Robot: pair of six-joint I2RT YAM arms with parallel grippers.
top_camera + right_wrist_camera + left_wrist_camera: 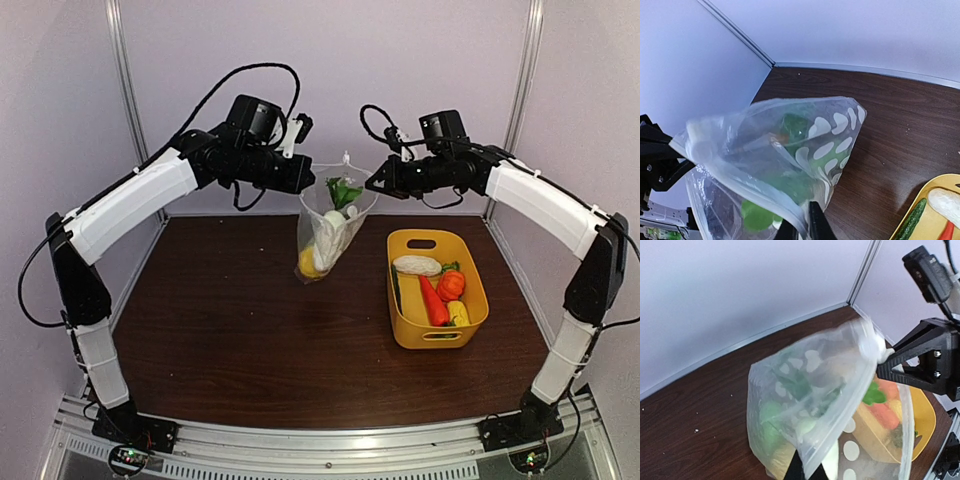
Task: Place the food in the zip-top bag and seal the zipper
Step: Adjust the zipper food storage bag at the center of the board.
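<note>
The table [230,340] is dark brown. Pale purple walls [420,70] stand around it. A silver rail [330,440] lines the front.

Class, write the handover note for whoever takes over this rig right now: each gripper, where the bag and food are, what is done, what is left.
Grippers: the left gripper is shut on one top corner of the zip-top bag. The right gripper is shut on the opposite corner. The bag hangs between them.
Done: some food is inside the bag.
Elsewhere: the remaining pieces lie in the yellow basket.
Zipper: the white slider sits between the grippers, nearer the right one. Whether the mouth is sealed cannot be told.
Left: probably load the remaining pieces, then close the zipper.
</note>
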